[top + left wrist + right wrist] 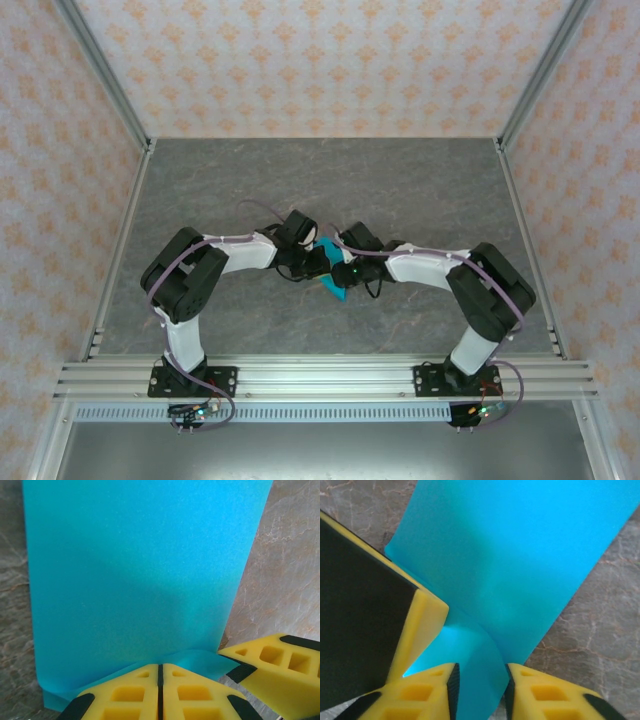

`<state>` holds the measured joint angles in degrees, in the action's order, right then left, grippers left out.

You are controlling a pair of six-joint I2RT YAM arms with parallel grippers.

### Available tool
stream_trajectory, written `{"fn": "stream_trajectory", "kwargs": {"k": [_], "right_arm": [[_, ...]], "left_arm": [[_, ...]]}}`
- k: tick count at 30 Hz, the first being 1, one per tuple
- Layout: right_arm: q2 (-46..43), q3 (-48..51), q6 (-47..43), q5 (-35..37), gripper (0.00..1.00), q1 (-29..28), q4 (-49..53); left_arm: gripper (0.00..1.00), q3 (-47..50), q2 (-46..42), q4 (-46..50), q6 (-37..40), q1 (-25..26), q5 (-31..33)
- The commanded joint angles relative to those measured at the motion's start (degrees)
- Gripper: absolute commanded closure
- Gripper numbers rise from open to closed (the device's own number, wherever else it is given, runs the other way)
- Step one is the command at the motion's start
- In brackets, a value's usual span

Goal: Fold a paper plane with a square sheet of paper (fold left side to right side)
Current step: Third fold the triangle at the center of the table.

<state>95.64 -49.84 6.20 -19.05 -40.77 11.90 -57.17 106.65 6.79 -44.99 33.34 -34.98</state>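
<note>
The cyan-blue square sheet of paper (pixel 135 570) lies on the grey table, and its near edge curls up at my fingertips. My left gripper (pixel 160 667) is shut, with that raised edge pinched at its tips. My right gripper (pixel 481 672) is open. A lifted fold of the paper (pixel 520 555) passes between its fingers, and the fold fills most of the gap. In the top view the two grippers (pixel 322 262) (pixel 338 272) meet tip to tip at the table's middle. They cover most of the sheet (pixel 333 287), so its outline cannot be told there.
The grey marbled table (pixel 250 190) lies bare around the arms. Metal frame posts (pixel 110 90) and patterned walls close it in on three sides. A rail (pixel 320 378) runs along the near edge. The left gripper's yellow finger (pixel 365 615) crowds the right wrist view.
</note>
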Motion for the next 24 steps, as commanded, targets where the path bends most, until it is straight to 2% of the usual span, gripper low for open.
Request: {"fn": "stream_trajectory", "kwargs": {"k": [1, 5, 8, 11, 13, 18, 24], "right_arm": [[-4.48, -0.99, 1.25, 1.64, 0.56, 0.76, 2.54], [-8.98, 0.78, 2.68, -0.57, 0.45, 0.96, 2.69], [-11.2, 2.84, 4.47, -7.62, 0.44, 1.03, 1.09], [-11.2, 4.62, 7.65, -17.74, 0.48, 1.03, -2.02], [-10.77, 5.55, 9.93, -21.33, 0.52, 1.04, -3.68], [-8.98, 6.47, 13.07, -25.19, 0.58, 1.03, -6.17], [-4.6, 5.59, 13.09, -25.27, 0.6, 1.05, -5.68]], "left_arm": [[0.91, 1.31, -1.53, 1.53, 0.63, -0.05, 2.46], [0.91, 1.4, -1.75, 1.5, 0.75, -0.03, 2.64], [0.91, 1.57, -2.02, 1.3, 0.61, -0.05, 2.73], [0.91, 1.62, -2.1, 1.14, 0.57, -0.03, 2.73], [0.91, 1.62, -2.08, 1.1, 0.47, -0.08, 2.73], [0.91, 1.59, -2.32, 0.93, 0.47, -0.07, 2.88], [0.91, 1.71, -2.39, 0.87, 0.39, -0.04, 2.9]]}}
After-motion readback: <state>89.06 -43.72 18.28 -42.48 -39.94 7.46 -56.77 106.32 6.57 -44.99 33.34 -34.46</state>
